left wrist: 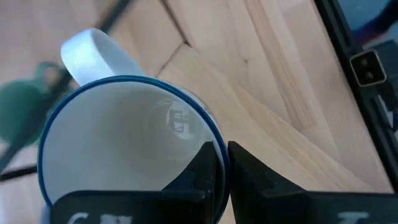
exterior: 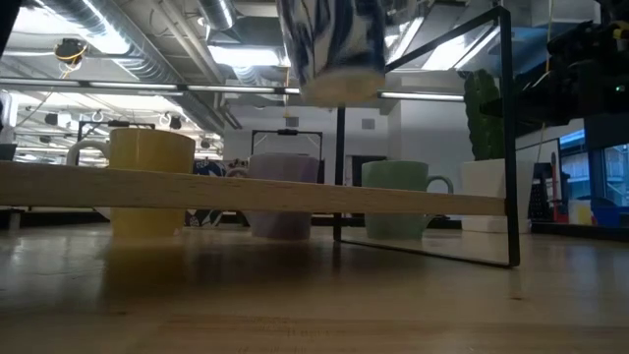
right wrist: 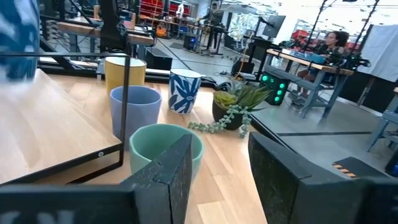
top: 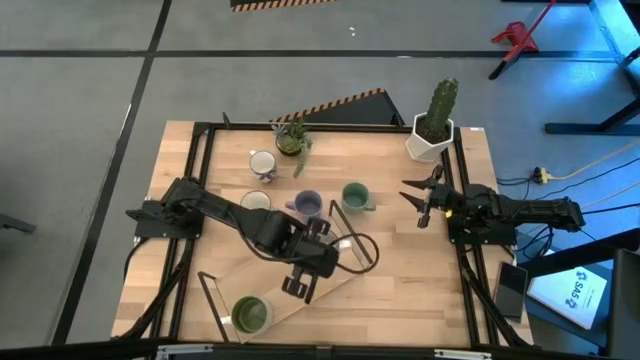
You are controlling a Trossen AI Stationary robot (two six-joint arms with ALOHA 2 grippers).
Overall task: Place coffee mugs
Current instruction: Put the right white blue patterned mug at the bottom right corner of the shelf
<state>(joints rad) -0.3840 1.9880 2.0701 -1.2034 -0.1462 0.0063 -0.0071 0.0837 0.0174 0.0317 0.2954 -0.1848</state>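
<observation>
Left gripper [left wrist: 221,177] pinches the rim of a blue-rimmed white mug [left wrist: 124,143], held above the wooden shelf board [top: 262,277]. I judge placement lies straight below. Right gripper [top: 418,203] waits open, far right.

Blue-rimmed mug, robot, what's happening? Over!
Left gripper shut on blue-rimmed mug, held above the wooden shelf. Right gripper open, parked at the table's right edge. Nothing blocking.

Lavender mug [top: 308,203] btwn yellow mug [top: 256,201], teal mug [top: 354,196].
</observation>
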